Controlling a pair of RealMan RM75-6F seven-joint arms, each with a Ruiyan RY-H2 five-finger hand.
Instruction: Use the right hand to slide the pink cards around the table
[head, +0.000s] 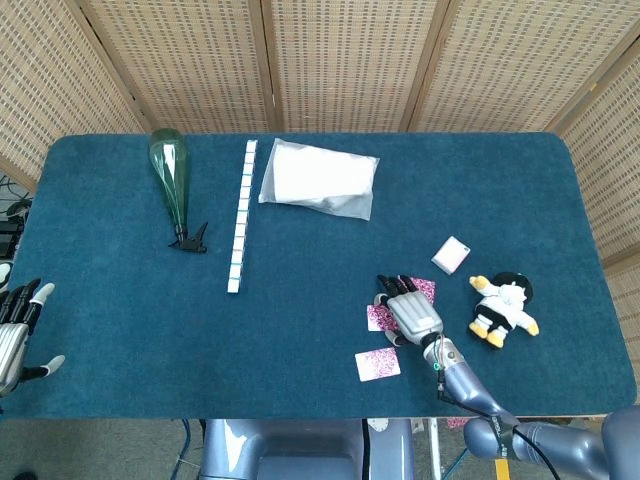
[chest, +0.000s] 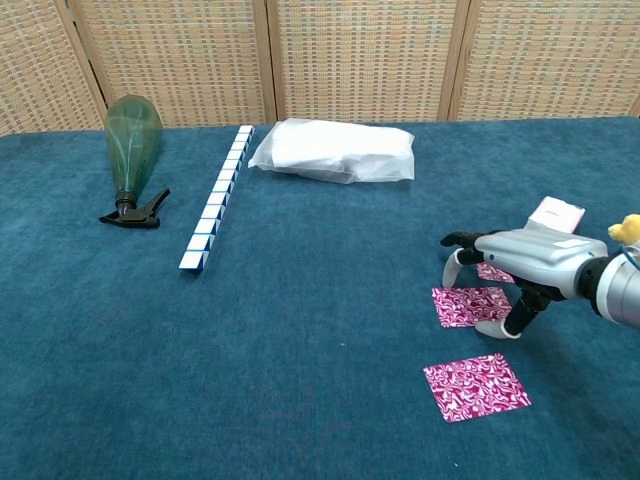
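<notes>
Down on the blue felt table (chest: 300, 330), the right hand (chest: 520, 262) presses spread fingertips onto a square pink patterned card (chest: 465, 306).

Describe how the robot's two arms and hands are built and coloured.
The right hand has a silver-grey shell with black fingers ending in pale tips. Its wrist is a rounded grey cylinder with a teal ring, and a thin black cable runs along the grey-blue right arm. The left hand looks alike: silver, black fingers, pale tips.

No text, label, brand or number is showing legibly anywhere. The pink cards (chest: 470, 305) are carrying only a swirling pattern, and the blue marks on the white strip (head: 240, 215) beside the green bottle (head: 171, 175) are reading as too small to make out.
</notes>
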